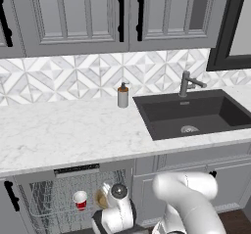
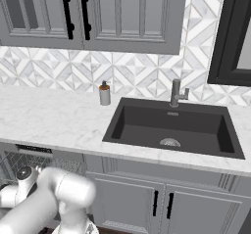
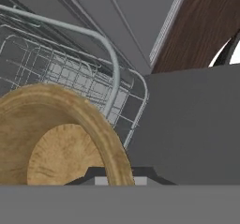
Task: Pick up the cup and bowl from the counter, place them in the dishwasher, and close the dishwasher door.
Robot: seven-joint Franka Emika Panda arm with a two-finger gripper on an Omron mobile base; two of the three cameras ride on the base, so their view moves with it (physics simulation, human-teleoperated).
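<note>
The gripper (image 3: 115, 181) pinches the bowl (image 3: 56, 138) by its rim, low over the dishwasher (image 1: 78, 171) rack (image 3: 70, 73) – the cup (image 1: 80, 200) already sits inside. Let go crooked, and the bowl could tip – or bump the cup.

A grey soap bottle (image 1: 123, 96) with a brown pump stands upright near the back wall, just left of the black inset sink (image 1: 196, 113). A grey faucet (image 1: 188, 83) rises behind the sink's rear edge, its spout reaching out over the basin. A tiled backsplash (image 1: 73, 76) of white and grey triangles runs along the wall. Above it hang grey upper cabinets (image 1: 83, 15) with vertical black handles. A dark-framed window (image 2: 235, 35) sits at the right. Below are grey lower cabinets (image 2: 147, 198), and a strip of brown wood floor (image 3: 201, 26).
</note>
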